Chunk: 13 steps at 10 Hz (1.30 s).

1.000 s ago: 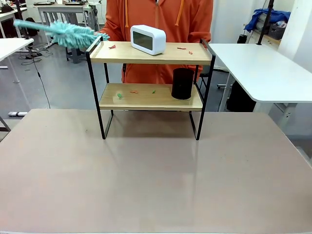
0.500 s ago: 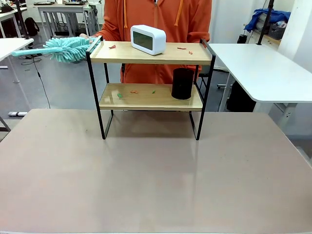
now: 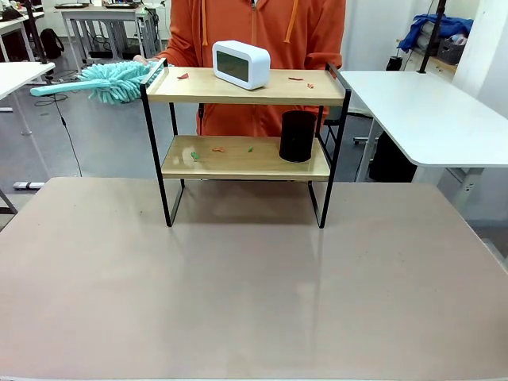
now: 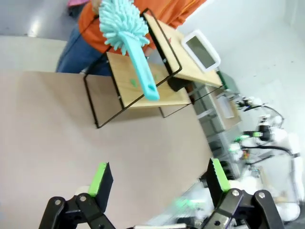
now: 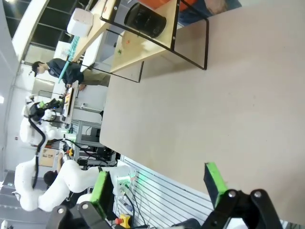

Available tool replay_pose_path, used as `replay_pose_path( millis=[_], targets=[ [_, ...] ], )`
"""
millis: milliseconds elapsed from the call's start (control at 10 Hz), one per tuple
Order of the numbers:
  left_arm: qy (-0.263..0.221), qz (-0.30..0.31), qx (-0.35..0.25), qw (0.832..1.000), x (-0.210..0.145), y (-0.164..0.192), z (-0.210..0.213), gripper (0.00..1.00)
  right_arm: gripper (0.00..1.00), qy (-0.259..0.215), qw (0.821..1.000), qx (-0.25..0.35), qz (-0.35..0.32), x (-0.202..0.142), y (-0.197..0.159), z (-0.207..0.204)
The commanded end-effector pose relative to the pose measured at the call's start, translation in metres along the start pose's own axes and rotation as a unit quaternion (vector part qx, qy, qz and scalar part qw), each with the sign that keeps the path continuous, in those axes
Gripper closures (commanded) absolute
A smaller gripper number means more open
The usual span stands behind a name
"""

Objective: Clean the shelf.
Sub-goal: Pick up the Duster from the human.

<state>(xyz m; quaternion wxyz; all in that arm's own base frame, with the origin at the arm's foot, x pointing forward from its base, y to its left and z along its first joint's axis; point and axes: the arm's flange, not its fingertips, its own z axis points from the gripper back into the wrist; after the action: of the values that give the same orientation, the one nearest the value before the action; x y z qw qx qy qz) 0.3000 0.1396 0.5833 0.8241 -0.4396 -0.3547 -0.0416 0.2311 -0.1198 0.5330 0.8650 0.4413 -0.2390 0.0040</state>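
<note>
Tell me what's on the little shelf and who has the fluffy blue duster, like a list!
Top board: white clock, red scraps
Lower board: black cup, green and red scraps
Duster: teal, held by the person, fluffy head at the shelf's left end
Left gripper: fingers open, empty
Right gripper: open, empty

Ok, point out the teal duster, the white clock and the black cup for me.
teal duster (image 3: 119, 79), front view, on its fluffy head.
white clock (image 3: 234, 63), front view, on its screen face.
black cup (image 3: 298, 136), front view, on its side wall.
</note>
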Motion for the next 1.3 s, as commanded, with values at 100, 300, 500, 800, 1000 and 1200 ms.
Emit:
replay_pose_path(
  millis=[100, 300, 500, 800, 1000, 1200],
  targets=[
    [0.109, 0.155, -0.083, 0.978, 0.071, 0.039, -0.053, 0.0, 0.0, -0.005, 1.0, 0.013, 0.013, 0.003, 0.0, 0.002],
    [0.158, 0.232, -0.079, 0.957, 0.092, 0.065, -0.093, 0.0, 0.0, -0.005, 1.0, 0.013, 0.013, 0.003, 0.0, 0.002],
    [0.1, 0.149, -0.11, 0.978, 0.055, 0.038, -0.074, 0.0, 0.0, -0.005, 1.0, 0.013, 0.013, 0.003, 0.0, 0.002],
    [0.183, 0.244, -0.167, 0.938, 0.078, 0.076, -0.122, 0.0, 0.0, -0.005, 1.0, 0.013, 0.013, 0.003, 0.0, 0.002],
    [0.183, 0.275, -0.203, 0.922, 0.087, 0.084, -0.139, 0.0, 0.0, -0.005, 1.0, 0.013, 0.013, 0.003, 0.0, 0.002],
    [0.172, 0.287, -0.228, 0.914, 0.101, 0.084, -0.163, 0.0, 0.0, -0.005, 1.0, 0.013, 0.013, 0.003, 0.0, 0.002]
  ],
)
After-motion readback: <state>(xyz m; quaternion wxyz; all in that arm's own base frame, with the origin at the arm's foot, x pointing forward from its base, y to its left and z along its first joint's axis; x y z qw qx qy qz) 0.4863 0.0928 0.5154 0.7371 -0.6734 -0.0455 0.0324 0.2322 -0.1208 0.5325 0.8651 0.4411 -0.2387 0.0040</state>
